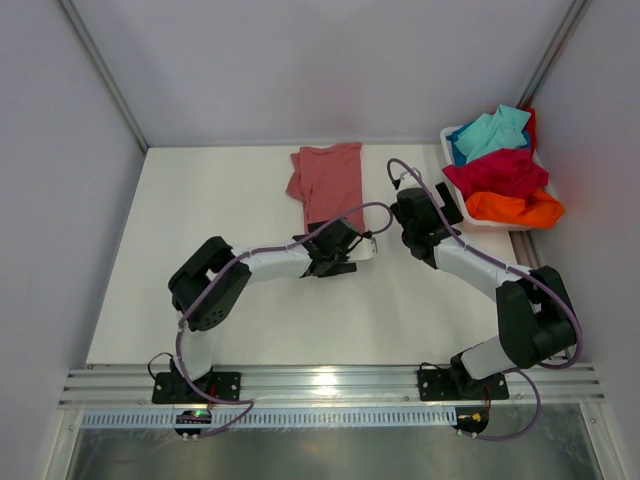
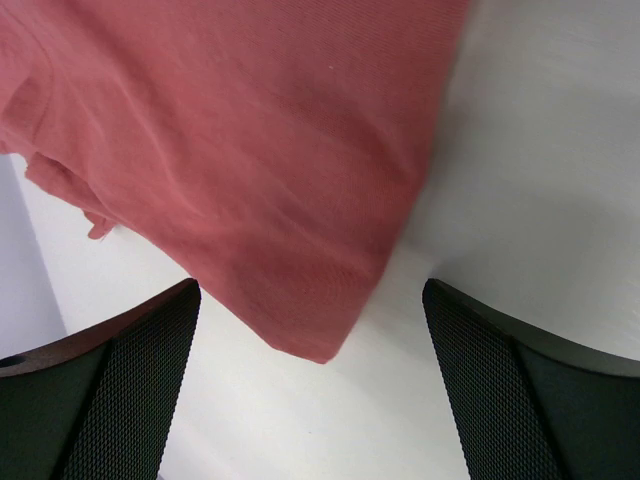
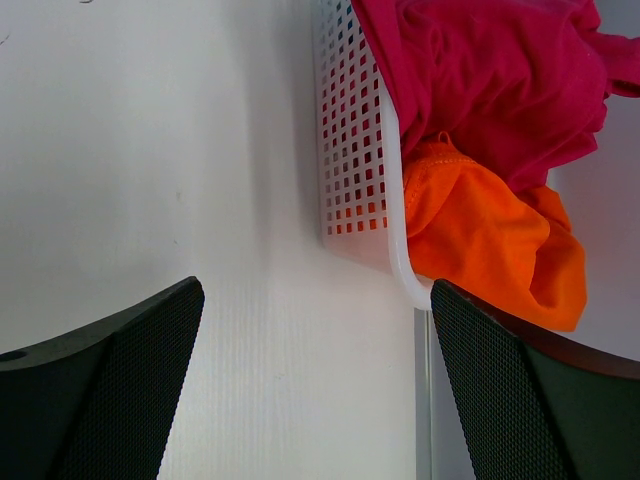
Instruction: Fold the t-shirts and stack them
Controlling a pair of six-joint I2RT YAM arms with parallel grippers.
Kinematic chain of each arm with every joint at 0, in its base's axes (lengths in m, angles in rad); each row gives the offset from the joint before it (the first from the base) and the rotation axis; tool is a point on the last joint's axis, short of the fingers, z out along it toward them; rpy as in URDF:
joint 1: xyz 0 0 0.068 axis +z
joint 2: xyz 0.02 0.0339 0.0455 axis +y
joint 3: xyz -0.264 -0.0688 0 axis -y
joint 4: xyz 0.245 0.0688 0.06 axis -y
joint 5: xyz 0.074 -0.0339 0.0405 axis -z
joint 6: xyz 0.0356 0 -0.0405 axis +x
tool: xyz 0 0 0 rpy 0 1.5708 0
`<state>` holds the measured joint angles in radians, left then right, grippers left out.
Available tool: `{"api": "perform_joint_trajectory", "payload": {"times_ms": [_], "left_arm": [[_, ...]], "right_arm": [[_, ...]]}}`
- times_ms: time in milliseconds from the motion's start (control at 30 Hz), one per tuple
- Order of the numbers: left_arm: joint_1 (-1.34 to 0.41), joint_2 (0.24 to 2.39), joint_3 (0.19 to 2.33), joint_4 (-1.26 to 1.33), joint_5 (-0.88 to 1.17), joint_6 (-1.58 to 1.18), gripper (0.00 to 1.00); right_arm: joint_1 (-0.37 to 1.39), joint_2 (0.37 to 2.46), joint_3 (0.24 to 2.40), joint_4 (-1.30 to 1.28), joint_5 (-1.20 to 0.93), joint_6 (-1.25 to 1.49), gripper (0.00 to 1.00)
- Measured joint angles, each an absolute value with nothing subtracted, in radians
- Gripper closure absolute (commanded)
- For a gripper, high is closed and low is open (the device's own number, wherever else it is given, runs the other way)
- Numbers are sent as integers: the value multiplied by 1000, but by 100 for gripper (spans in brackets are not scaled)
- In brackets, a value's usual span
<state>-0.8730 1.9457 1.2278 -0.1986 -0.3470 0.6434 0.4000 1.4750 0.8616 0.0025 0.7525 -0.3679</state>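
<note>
Two grippers, both open and empty; left gripper (image 2: pixel 310 300) hovers over the near corner of the pink tee (image 1: pixel 326 182), which lies on the table (image 1: pixel 230 200) toward its far edge; right gripper (image 3: pixel 315 290) faces the tub (image 3: pixel 350 150) at far right; orange tee (image 1: pixel 515 208), crimson tee (image 1: pixel 500 172) and turquoise tee (image 1: pixel 490 132) are heaped in it, overhanging the rim.

Robot lab cell; blank panel walls (image 1: pixel 300 60), aluminium rail (image 1: pixel 330 385).
</note>
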Motion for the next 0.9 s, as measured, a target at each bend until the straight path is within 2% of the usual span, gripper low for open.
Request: {"api": "perform_joint_trajectory", "payload": {"times_ms": [100, 200, 333, 367, 400, 433, 500, 533, 567, 900], "left_arm": [[-873, 1964, 1234, -161, -377, 654, 9], [-874, 1970, 1234, -148, -382, 656, 19], [-876, 1978, 1234, -153, -376, 656, 38], [-877, 1981, 1235, -156, -370, 656, 48], [-877, 1983, 1236, -163, -364, 654, 53], [-876, 1986, 1237, -173, -355, 656, 65], [-877, 1995, 1242, -197, -340, 653, 80], [-877, 1998, 1246, -209, -333, 654, 93], [-877, 2001, 1251, -223, -325, 650, 99], [-869, 2007, 1310, -349, -241, 628, 100]], "right_arm": [[400, 1475, 862, 2, 753, -368, 1], [400, 1476, 862, 2, 753, -368, 1], [400, 1480, 862, 1, 752, -368, 0], [400, 1481, 862, 0, 753, -368, 1], [400, 1482, 862, -1, 752, -368, 1], [400, 1482, 862, -1, 752, -368, 1], [400, 1482, 862, -1, 752, -368, 1], [400, 1482, 862, -1, 753, -368, 1], [400, 1482, 862, -2, 752, -368, 1], [400, 1482, 862, -1, 753, -368, 1]]}}
